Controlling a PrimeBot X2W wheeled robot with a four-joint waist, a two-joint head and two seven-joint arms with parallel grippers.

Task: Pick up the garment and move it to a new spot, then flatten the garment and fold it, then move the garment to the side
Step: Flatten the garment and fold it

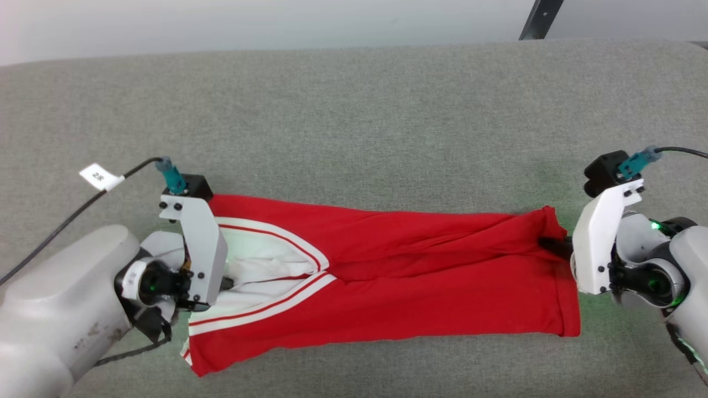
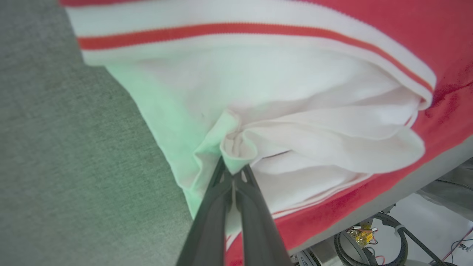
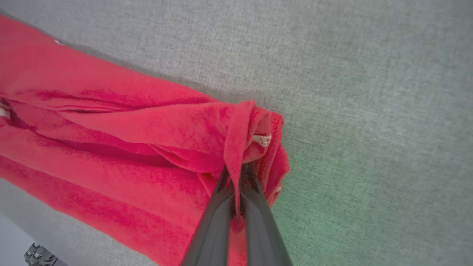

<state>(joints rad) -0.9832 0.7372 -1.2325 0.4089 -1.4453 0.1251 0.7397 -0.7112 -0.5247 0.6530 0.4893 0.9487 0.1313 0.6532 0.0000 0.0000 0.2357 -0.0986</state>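
Step judged: flattening, with the garment already doubled lengthwise.

The surface (image 1: pixel 354 110), wide and covered in grey cloth, is to be used as the flattening bed. The garment (image 1: pixel 420 276) should be held low over it and drawn taut along its length. Both ends are best pulled apart evenly so the long creases are taken out. An uneven pull is likely to skew the long edges. Lift should be small, so the doubled layers are not opened. Only a small bunch of fabric is pinched at each end, so a hard tug could slip it free. Tension is best added slowly, and release left until the fabric lies flat.

Garment: laid across the middle of the surface, stretched left to right between the two grippers, resting on the surface along most of its length. The body is bright red and folded into a long narrow band. White sleeve fabric and white bands with thin red stripes are seen at the left end, the red hem at the right end. Long creases run through the far half, and the near half is smoother. The fabric is soft and limp, bunched at both pinch points.

Left gripper (image 2: pixel 233 173): fingers together, clamped on a tuck of white fabric at the left end.

Right gripper (image 3: pixel 236 177): fingers together, clamped on gathered red hem at the right end.
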